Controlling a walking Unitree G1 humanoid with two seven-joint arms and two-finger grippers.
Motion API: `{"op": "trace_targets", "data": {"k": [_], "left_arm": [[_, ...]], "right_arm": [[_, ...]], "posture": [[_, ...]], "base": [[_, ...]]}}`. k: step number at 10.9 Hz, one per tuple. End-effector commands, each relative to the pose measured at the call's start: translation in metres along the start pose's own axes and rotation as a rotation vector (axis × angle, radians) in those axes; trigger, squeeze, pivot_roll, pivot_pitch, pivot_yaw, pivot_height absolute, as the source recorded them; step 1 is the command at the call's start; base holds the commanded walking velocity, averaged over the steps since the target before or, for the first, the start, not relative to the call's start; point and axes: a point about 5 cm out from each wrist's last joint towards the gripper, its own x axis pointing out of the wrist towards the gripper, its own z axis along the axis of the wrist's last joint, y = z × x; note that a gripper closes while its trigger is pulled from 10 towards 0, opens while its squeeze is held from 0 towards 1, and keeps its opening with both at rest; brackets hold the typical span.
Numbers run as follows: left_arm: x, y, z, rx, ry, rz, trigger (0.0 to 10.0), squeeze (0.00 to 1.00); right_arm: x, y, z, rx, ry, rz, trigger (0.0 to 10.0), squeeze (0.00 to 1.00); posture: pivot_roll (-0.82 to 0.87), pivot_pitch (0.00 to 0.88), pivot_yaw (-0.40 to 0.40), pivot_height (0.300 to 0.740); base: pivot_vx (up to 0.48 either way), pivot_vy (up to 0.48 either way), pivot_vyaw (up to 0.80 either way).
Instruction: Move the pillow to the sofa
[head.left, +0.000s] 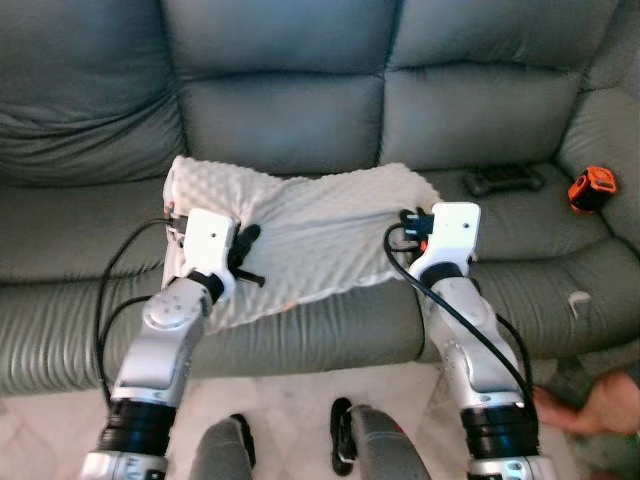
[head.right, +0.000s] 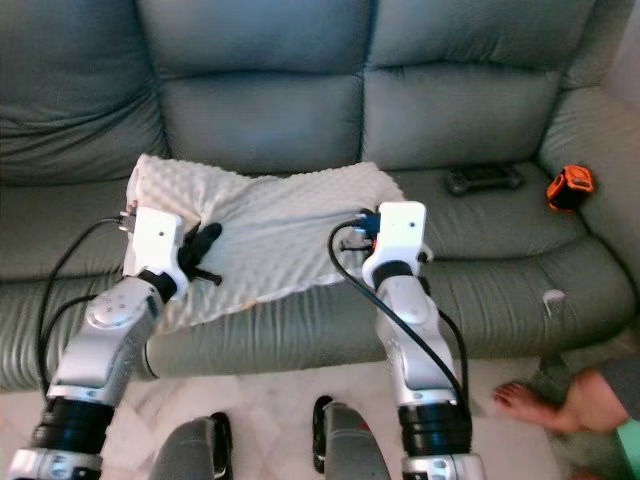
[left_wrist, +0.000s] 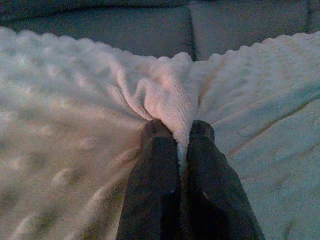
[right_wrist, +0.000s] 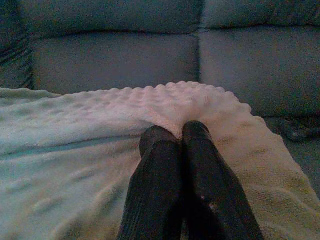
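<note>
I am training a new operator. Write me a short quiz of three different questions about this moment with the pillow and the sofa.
1. True or false: the pillow already lies on the seat of the sofa.
2. Multiple choice: what does the left gripper pinch between its fingers? A) a cable B) a fold of the pillow C) nothing
3. Short answer: which two small things lie on the seat to the robot's right of the pillow?

Key
1. False.
2. B. The right gripper is shut on the pillow's other end too.
3. A black remote and an orange tape measure.
</note>
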Motion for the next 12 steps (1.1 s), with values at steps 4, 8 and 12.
{"op": "trace_targets", "data": {"k": [4,8,12], "left_arm": [[-0.008,-0.002,-0.008,-0.002,0.007,0.015,10.0,0.00],[-0.003,0.002,-0.004,0.038,-0.009,0.035,10.0,0.00],[-0.001,0.000,-0.004,0.031,0.002,0.040,10.0,0.00]], "right_arm": [[-0.001,-0.007,0.000,0.009,-0.006,-0.062,10.0,0.00],[-0.010,-0.017,-0.008,0.038,0.022,-0.106,10.0,0.00],[-0.008,-0.014,-0.007,0.068,0.006,-0.089,10.0,0.00]], "posture": [[-0.05,0.211,-0.060,0.740],[-0.07,0.208,-0.055,0.722],[-0.06,0.207,-0.052,0.639]], "base": [[0.000,0.000,0.00],[0.000,0.000,0.00],[0.000,0.000,0.00]]}}
